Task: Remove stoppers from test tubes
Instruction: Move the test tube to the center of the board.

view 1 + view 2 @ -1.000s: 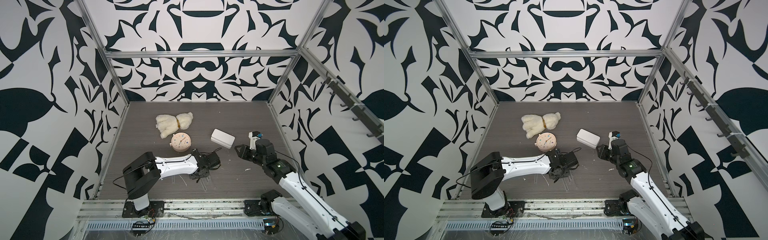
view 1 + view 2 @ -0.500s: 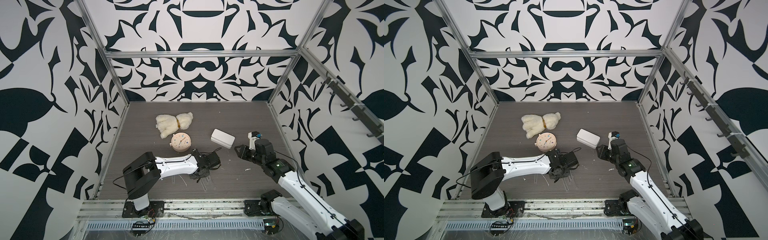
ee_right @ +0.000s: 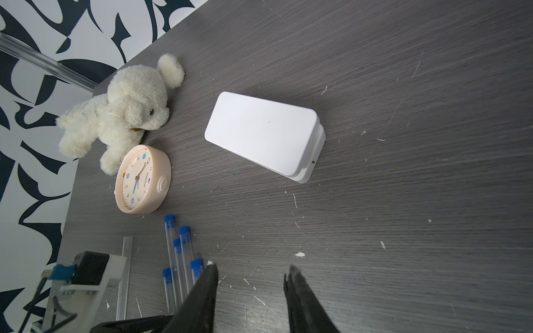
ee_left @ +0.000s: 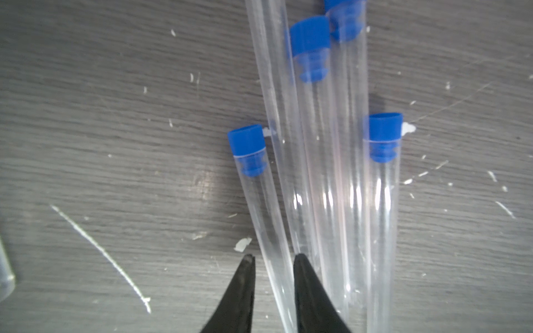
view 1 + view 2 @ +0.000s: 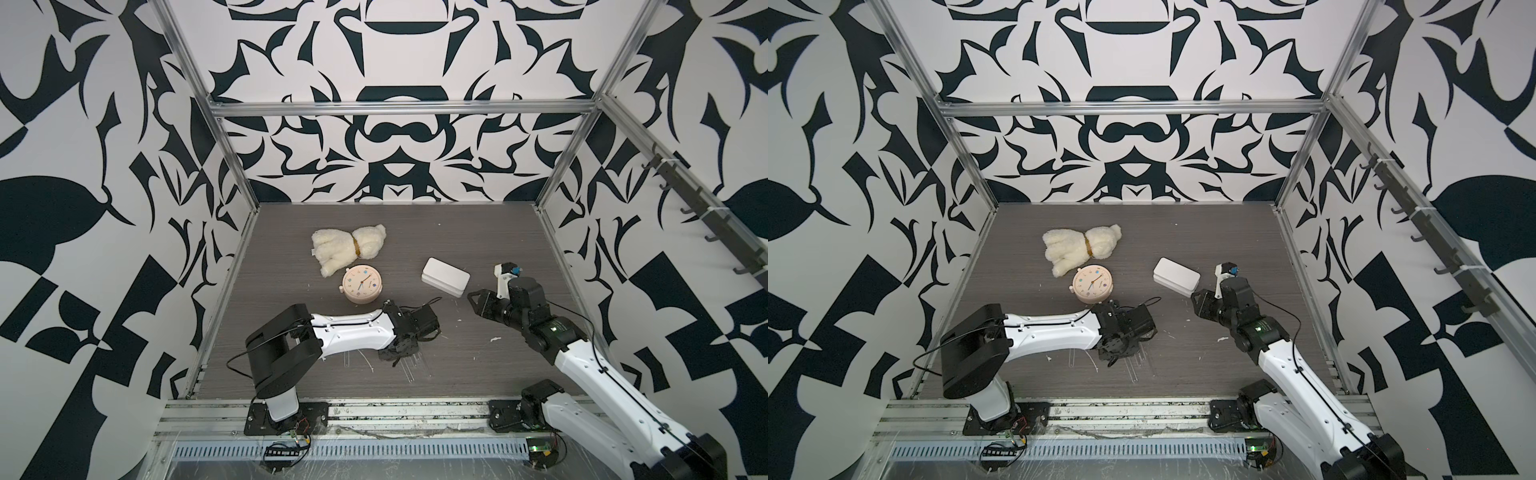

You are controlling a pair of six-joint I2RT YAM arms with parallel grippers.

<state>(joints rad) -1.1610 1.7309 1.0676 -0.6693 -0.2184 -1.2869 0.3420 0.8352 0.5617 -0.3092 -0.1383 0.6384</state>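
Left jaws: low over the counter [image 4: 115,115], the two black tips either side of one tube [image 4: 268,230] and close against it; I cannot tell whether they press it.
Tube between the tips: lies flat, its blue stopper [image 4: 246,150] seated in the end away from the tips.
Other tubes [image 4: 354,201]: four in a loose bundle just beside it, touching one another; all show blue stoppers [image 4: 310,49] in their mouths.
Bare tube [image 3: 124,268]: lies apart, beside the left arm, no stopper at its visible end.
Right jaws: spread apart, nothing between them, above the counter near the white box [image 3: 259,129].
Clock [image 3: 138,178]: near the bundle's stoppered ends.
Plush dog [image 3: 124,115]: touching the clock.
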